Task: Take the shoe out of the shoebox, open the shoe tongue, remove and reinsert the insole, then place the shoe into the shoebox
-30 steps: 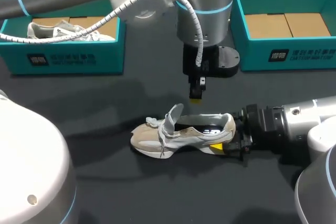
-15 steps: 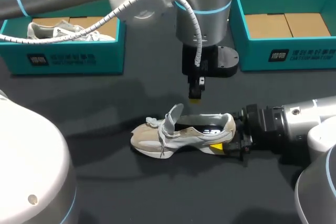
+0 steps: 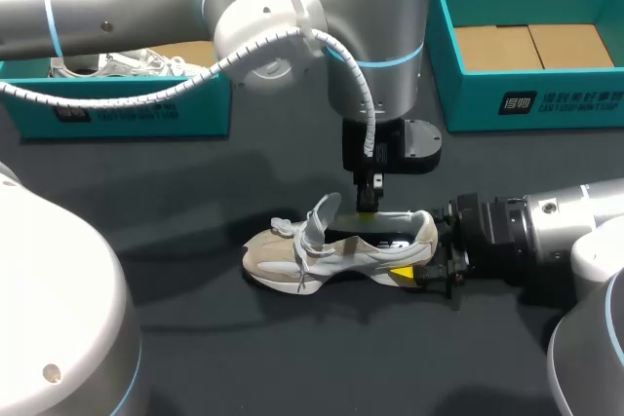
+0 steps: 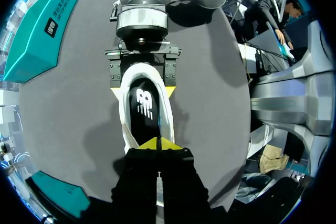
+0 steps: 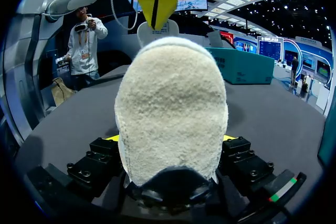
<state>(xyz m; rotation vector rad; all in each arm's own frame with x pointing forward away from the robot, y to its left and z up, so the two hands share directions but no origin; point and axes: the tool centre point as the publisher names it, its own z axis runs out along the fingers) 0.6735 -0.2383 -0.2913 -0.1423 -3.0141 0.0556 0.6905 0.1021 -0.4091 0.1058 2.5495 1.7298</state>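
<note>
Midway across the tabletop [image 3: 244,358], well off every edge, we are clamping the shoe [image 3: 331,250] by its heel with our right gripper [image 4: 143,92], one yellow tip on each side. Our left gripper [image 3: 366,204] is hanging right over the shoe's opening with its tips pressed together on nothing. It is sitting just behind the raised tongue [image 3: 320,216] and above the black insole [image 4: 144,108].

We are judging the insole pull to be the step in hand, and that is where trouble is waiting. With its tips pinched together, the left gripper is likely to be poking the insole rather than catching its edge. If it is snagging the collar or tongue instead, it may be dragging the whole shoe against the heel grip and twisting it loose. The opening is narrow and the two grippers are working near each other, so a bump is possible.

The tabletop is looking dark, matte and flat. Along its far edge, the left box [image 3: 146,109] is sitting toward the left corner and holding a second shoe [image 3: 136,63]. The right box [image 3: 531,94] is sitting toward the right corner and showing its cardboard floor.
</note>
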